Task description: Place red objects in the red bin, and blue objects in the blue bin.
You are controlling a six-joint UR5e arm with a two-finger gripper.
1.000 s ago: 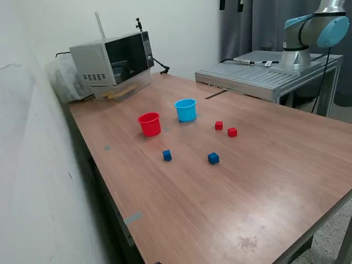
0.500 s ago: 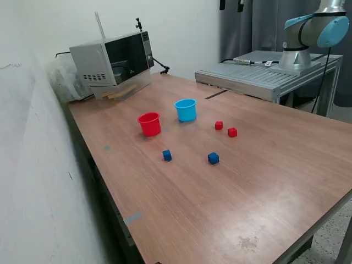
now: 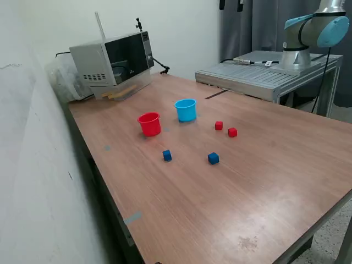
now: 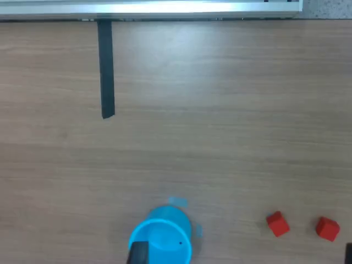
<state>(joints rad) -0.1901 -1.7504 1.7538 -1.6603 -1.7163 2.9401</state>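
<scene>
Cubes [image 3: 213, 158] and cups [image 3: 149, 124] dot wooden table [image 3: 264, 181].

Red cup [image 3: 149, 124]; light blue cup [image 3: 186, 110]; two red cubes [image 3: 219, 126] [image 3: 232, 132]; two dark blue cubes [image 3: 167, 156] [image 3: 213, 158]; brown wood-grain table [image 3: 264, 165]; dark strip [image 4: 105, 69] on wood; silver microwave [image 3: 113, 59], black door.
</scene>
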